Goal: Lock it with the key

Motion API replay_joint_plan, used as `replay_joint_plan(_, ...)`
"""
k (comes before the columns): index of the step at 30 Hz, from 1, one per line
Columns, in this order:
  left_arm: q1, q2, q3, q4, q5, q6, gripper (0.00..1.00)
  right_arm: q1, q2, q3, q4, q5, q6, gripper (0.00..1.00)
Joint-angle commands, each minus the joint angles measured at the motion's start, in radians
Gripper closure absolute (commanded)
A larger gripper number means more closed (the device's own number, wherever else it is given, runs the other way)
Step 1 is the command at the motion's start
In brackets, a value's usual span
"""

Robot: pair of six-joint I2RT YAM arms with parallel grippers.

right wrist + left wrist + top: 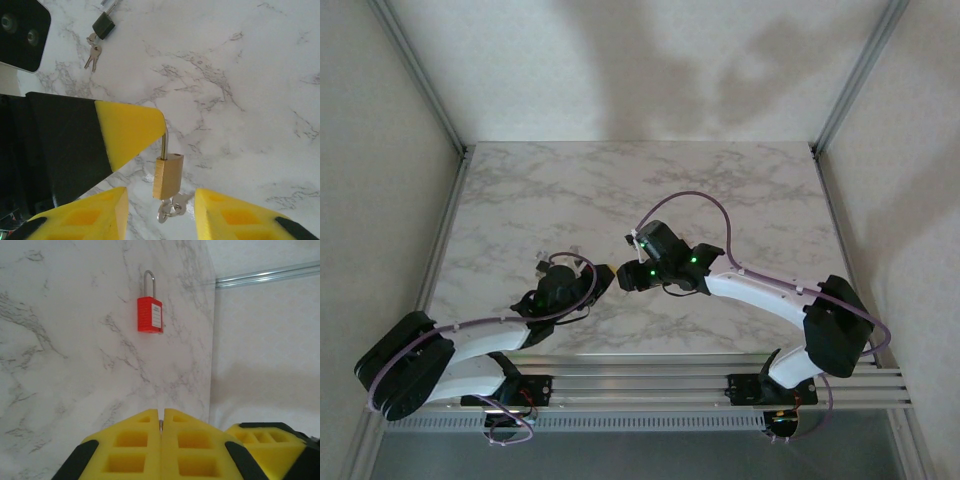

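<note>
Above the desk (570, 190), your left gripper (160, 412) clamps the brass padlock (167, 175) by its shackle, right gripper (160, 194) open around its keys (170, 207).

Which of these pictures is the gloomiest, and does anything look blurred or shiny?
Top external view: the dimmest, with broad soft shadows across the back wall. Left wrist view: bright and even, red padlock crisp. Right wrist view: bright, brass padlock sharp, with a slight sheen on its shackle and no obvious blur.

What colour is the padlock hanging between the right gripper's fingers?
Brass gold. The padlock shows best in the right wrist view.
</note>
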Motion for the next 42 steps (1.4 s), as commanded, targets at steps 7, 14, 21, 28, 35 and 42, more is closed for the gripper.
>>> replay_joint_plan(7, -0.030, -0.069, 0.037, -0.005, -0.025, -0.041, 1.00, -0.004, 0.053, 0.010, 0.010, -0.040, -0.003, 0.61)
replay_joint_plan(14, -0.037, -0.093, 0.039, -0.025, -0.034, -0.037, 1.00, -0.004, 0.076, 0.013, 0.016, -0.051, 0.005, 0.66)
replay_joint_plan(21, -0.038, -0.111, 0.041, -0.046, -0.043, -0.032, 1.00, -0.003, 0.086, 0.014, 0.020, -0.053, 0.007, 0.75)
replay_joint_plan(28, -0.040, -0.125, 0.042, -0.074, -0.049, -0.019, 1.00, -0.003, 0.080, 0.016, 0.011, -0.042, -0.001, 0.75)
replay_joint_plan(35, -0.040, -0.145, 0.073, -0.159, -0.080, 0.008, 1.00, -0.004, 0.066, 0.022, -0.023, 0.019, -0.019, 0.62)
replay_joint_plan(42, -0.040, -0.130, 0.091, -0.201, -0.087, 0.011, 1.00, -0.004, 0.069, 0.027, -0.029, 0.017, -0.023, 0.52)
